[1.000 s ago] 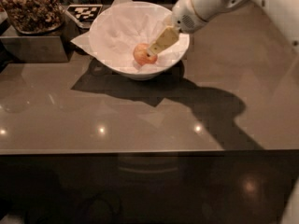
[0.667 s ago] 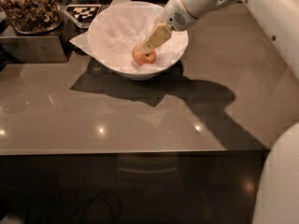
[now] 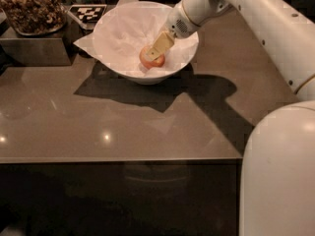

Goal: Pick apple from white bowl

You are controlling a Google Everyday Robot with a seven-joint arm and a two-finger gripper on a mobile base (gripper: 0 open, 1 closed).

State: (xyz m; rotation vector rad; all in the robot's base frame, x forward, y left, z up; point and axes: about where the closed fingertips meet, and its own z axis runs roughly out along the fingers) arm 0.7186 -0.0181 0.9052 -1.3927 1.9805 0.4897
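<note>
The white bowl (image 3: 118, 38) stands at the back of the brown table, lined with crumpled white paper whose corners stick out. The small red-orange apple (image 3: 151, 61) lies inside it, toward the right of its floor. My gripper (image 3: 156, 51) reaches down into the bowl from the upper right on the white arm. Its yellowish fingers (image 3: 161, 44) sit over the top of the apple and are still open.
A container of brown nuts (image 3: 30, 8) stands on a grey box (image 3: 34, 48) at the back left. A black-and-white marker tag (image 3: 87, 13) lies to the left of the bowl. The table's front edge (image 3: 118, 159) runs across the middle. My white arm and body (image 3: 275, 171) fill the right side.
The arm has swung further over the bowl and the gripper has gone lower toward the apple. The view has not shifted, and bowl and apple sit where they were.
</note>
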